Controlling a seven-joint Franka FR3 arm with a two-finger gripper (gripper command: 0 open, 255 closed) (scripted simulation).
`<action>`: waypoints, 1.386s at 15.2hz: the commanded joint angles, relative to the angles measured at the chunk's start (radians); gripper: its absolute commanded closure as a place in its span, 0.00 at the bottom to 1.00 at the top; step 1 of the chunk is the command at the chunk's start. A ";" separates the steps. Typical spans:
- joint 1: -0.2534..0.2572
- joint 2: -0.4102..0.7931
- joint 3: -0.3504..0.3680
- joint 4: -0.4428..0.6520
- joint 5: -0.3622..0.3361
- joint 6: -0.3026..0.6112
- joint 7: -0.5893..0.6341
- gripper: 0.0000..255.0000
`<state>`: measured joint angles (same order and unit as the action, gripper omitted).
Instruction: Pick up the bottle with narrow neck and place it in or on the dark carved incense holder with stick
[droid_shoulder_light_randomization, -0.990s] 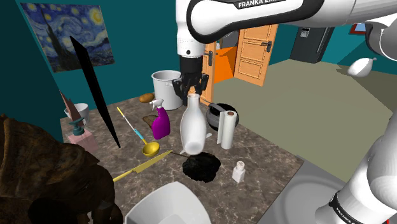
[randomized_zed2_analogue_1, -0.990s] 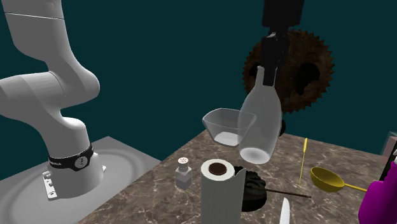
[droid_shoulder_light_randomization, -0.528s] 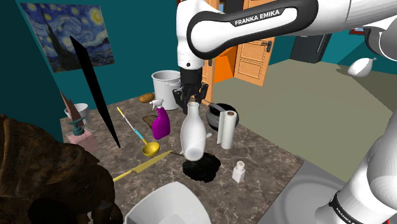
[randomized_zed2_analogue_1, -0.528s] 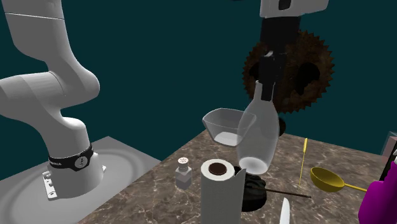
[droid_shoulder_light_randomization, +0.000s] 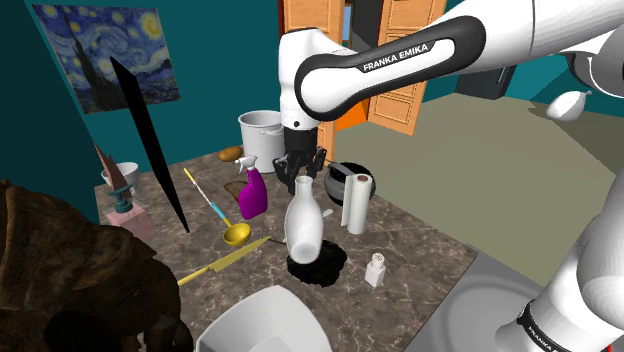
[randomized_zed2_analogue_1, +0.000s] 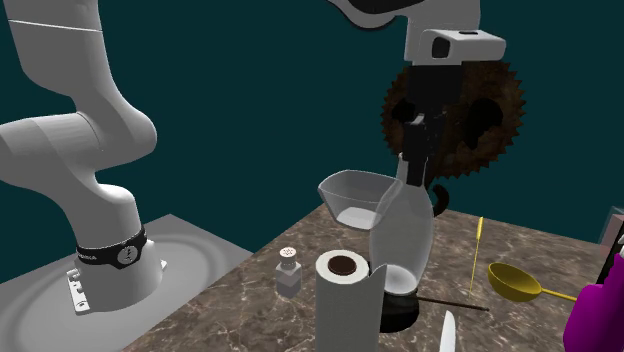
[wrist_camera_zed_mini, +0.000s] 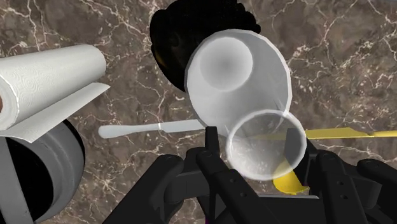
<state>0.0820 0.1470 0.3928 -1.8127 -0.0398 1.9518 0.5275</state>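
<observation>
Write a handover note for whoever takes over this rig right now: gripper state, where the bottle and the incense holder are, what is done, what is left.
The gripper points down and is shut on the neck of the white bottle.
The white bottle hangs upright directly over the dark incense holder. Its base is at or just above the holder, and I cannot tell whether they touch.
Done: bottle picked up and brought over the holder.
Left: make sure the base rests on the holder, open the fingers, and lift clear without tipping the bottle.
</observation>
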 joint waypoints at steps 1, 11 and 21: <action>-0.001 0.002 -0.001 -0.007 -0.001 0.010 -0.001 1.00; -0.001 0.002 -0.001 -0.007 -0.001 0.010 -0.001 0.00; -0.002 -0.019 0.000 0.097 0.009 -0.112 -0.007 0.00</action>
<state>0.0798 0.1292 0.3932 -1.7168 -0.0316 1.8412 0.5202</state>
